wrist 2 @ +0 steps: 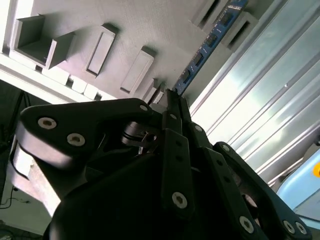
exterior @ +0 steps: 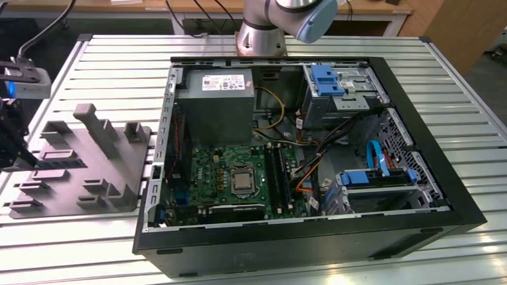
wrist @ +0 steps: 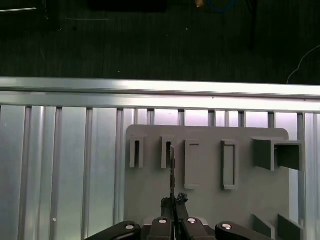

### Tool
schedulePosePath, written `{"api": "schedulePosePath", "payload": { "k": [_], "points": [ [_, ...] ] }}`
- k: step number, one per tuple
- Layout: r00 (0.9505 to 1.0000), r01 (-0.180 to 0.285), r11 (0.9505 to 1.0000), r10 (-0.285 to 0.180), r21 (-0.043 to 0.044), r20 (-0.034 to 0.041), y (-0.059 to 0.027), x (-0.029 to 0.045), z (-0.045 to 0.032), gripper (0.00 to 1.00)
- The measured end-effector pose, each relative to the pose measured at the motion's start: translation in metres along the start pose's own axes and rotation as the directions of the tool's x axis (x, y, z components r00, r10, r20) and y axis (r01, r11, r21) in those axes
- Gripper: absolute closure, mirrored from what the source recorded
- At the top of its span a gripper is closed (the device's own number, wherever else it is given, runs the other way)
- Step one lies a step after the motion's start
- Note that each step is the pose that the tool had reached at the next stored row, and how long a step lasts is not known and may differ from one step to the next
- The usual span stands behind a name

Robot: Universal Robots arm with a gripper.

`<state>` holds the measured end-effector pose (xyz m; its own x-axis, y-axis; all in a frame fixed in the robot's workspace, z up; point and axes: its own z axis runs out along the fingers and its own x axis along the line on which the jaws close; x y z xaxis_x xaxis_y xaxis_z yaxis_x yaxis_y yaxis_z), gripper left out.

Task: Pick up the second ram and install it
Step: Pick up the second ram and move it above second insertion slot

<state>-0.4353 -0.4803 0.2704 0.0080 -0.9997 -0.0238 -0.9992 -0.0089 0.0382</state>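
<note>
Evidently the gripper (wrist 2: 169, 96) is pinching the thin, blue-green second ram (wrist 2: 207, 45) in its jaws over the grey fixture tray (exterior: 127, 166), nine o'clock from the computer case (exterior: 317, 243).

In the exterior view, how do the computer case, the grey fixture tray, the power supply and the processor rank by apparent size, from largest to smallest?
1. computer case
2. grey fixture tray
3. power supply
4. processor
No two of them look alike in size, so the order is sure.
</note>
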Motion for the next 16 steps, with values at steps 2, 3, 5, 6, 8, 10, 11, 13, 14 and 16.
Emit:
{"api": "schedulePosePath", "payload": {
  "k": [2, 3, 5, 6, 8, 10, 11, 13, 14, 16],
  "points": [
    [1.0000, 0.000, 1.0000, 0.000, -0.0001, 0.0000, 0.0003, -0.0002, -0.0076, 0.87],
    [1.0000, 0.000, 1.0000, 0.000, 0.0001, 0.0001, 0.0005, -0.0003, -0.0130, 0.87],
    [1.0000, 0.000, 1.0000, 0.000, -0.0001, 0.0000, 0.0007, -0.0004, -0.0185, 0.87],
    [1.0000, 0.000, 1.0000, 0.000, -0.0001, 0.0001, 0.0008, -0.0005, -0.0213, 0.87],
    [1.0000, 0.000, 1.0000, 0.000, 0.0000, 0.0005, 0.0010, -0.0006, -0.0270, 0.87],
    [1.0000, 0.000, 1.0000, 0.000, -0.0001, 0.0011, 0.0013, -0.0008, -0.0327, 0.87],
    [1.0000, 0.000, 1.0000, 0.000, 0.0000, 0.0016, 0.0014, -0.0008, -0.0357, 0.87],
    [1.0000, 0.000, 1.0000, 0.000, -0.0001, 0.0028, 0.0016, -0.0010, -0.0421, 0.87],
    [1.0000, 0.000, 1.0000, 0.000, -0.0001, 0.0037, 0.0018, -0.0011, -0.0453, 0.87],
    [1.0000, 0.000, 1.0000, 0.000, 0.0001, 0.0052, 0.0020, -0.0012, -0.0518, 0.87]
  ]
}}
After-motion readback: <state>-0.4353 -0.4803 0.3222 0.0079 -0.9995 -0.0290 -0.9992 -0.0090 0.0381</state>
